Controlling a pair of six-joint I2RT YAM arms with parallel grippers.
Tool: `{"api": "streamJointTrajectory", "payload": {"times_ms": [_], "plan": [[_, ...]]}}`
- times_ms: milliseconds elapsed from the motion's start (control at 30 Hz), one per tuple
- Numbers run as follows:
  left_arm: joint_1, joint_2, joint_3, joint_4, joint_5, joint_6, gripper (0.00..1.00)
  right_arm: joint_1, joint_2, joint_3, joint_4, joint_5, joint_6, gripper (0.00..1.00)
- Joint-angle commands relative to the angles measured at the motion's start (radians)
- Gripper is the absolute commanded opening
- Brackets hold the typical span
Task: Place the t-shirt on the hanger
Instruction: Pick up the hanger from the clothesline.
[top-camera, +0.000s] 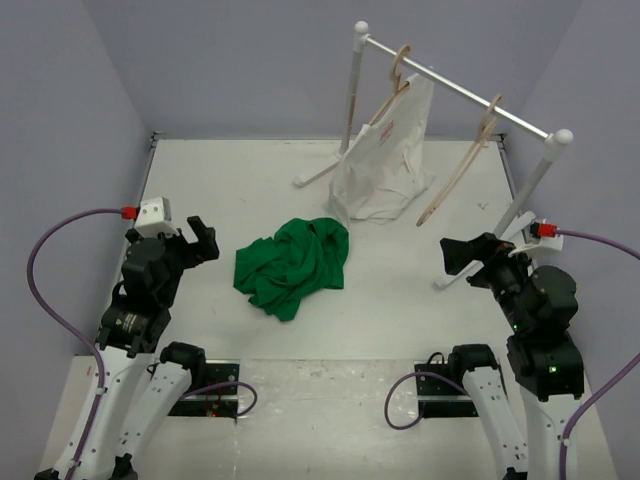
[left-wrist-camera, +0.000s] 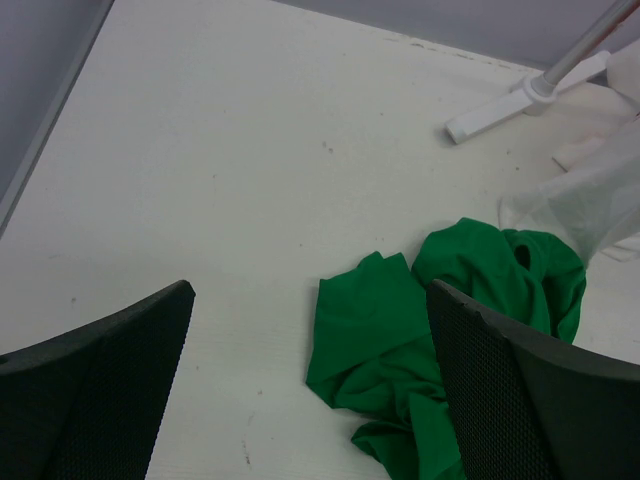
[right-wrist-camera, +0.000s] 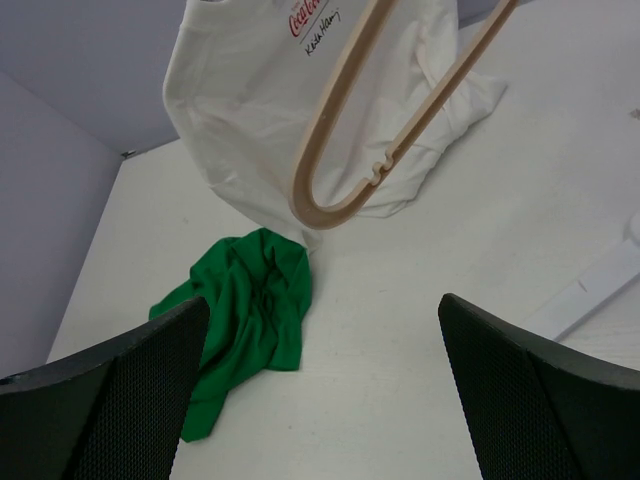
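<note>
The green t-shirt (top-camera: 292, 265) lies crumpled on the white table, roughly midway between the arms; it also shows in the left wrist view (left-wrist-camera: 400, 340) and the right wrist view (right-wrist-camera: 245, 310). The bare wooden hanger (top-camera: 446, 185) hangs from the rail at the back right, and its curved end (right-wrist-camera: 335, 218) dangles above the table. My left gripper (top-camera: 198, 243) is open to the left of the shirt and holds nothing (left-wrist-camera: 310, 290). My right gripper (top-camera: 455, 255) is open to the right of the shirt, below the hanger, also holding nothing (right-wrist-camera: 322, 300).
A white garment with red print (top-camera: 390, 150) hangs on a second wooden hanger from the same rail (top-camera: 460, 90), its hem resting on the table. The rack's white feet (top-camera: 320, 175) (right-wrist-camera: 590, 290) stand on the table at the back and right. Grey walls enclose the table.
</note>
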Motion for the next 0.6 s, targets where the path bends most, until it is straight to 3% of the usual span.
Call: {"api": "streamJointTrajectory", "payload": {"times_ms": [0, 267, 467, 567], "plan": [[-0.004, 0.006, 0.004, 0.030, -0.002, -0.004, 1.00, -0.004, -0.010, 0.032, 0.022, 0.019, 0.024, 0.99], [-0.006, 0.021, 0.003, 0.036, 0.013, -0.002, 1.00, -0.006, 0.085, 0.083, 0.029, 0.027, 0.080, 0.99], [-0.006, 0.032, 0.001, 0.040, 0.027, 0.002, 1.00, 0.008, 0.390, 0.265, -0.011, 0.226, 0.077, 0.99], [-0.006, 0.026, -0.001, 0.041, 0.022, 0.002, 1.00, 0.076, 0.520, 0.338, -0.008, 0.371, 0.078, 0.99]]}}
